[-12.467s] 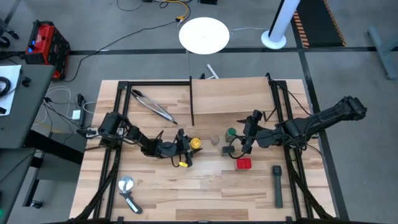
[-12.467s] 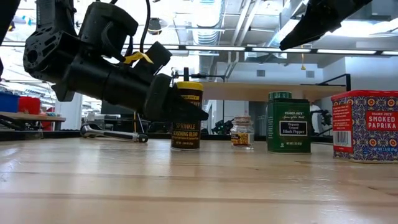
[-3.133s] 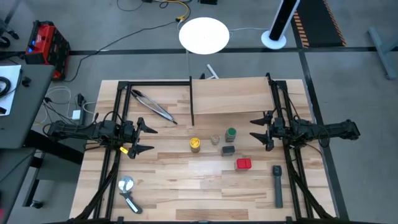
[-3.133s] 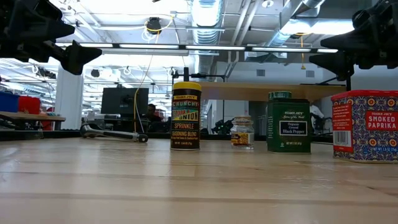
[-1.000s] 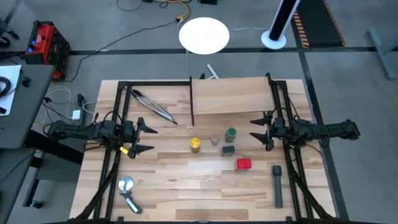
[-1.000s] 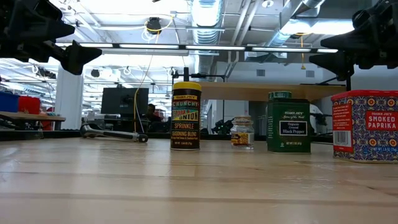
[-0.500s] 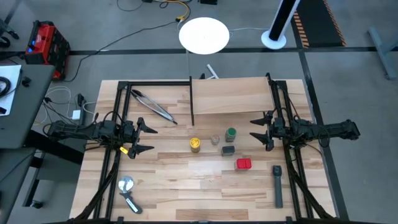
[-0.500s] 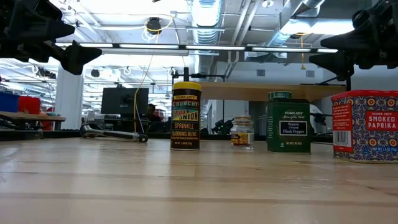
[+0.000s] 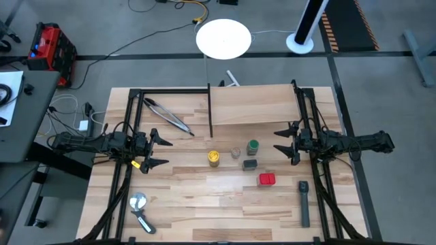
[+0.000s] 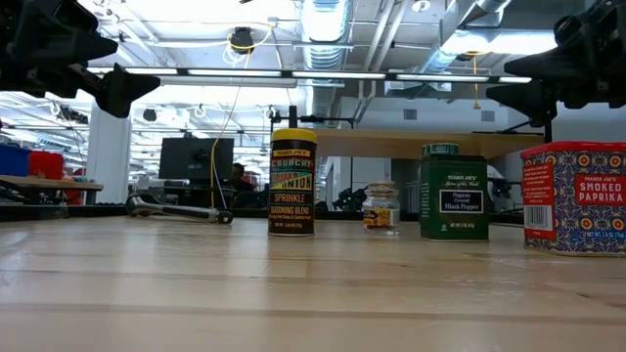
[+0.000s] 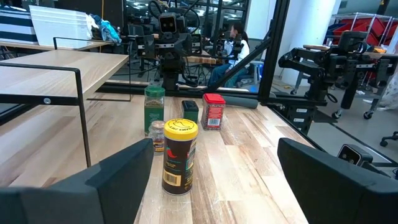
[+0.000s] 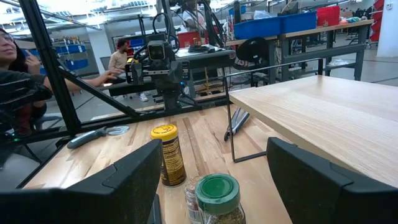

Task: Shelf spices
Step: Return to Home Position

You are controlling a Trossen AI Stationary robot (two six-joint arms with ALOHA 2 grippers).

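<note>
The spices stand upright on their bases at the middle of the table: a yellow jar [image 9: 214,158], a small clear jar [image 9: 236,152], a green-lidded jar [image 9: 253,145], a dark tin [image 9: 250,164] and a red tin [image 9: 266,179]. The shelf [image 9: 255,103], a pale wood panel on black uprights, spans the far right. My left gripper [image 9: 163,152] hovers open at the left edge, pointing at the jars. My right gripper [image 9: 279,143] hovers open to their right, pointing at them. The left wrist view has the yellow jar [image 11: 180,155] nearest. In the right wrist view the green-lidded jar [image 12: 217,198] is nearest.
Metal tongs [image 9: 168,114] lie at the far left. A long black bar tool [image 9: 304,203] lies near the right edge, and a metal hand tool [image 9: 140,211] lies at the near left. Black frame rails [image 9: 122,170] run along both sides. People sit beyond the table.
</note>
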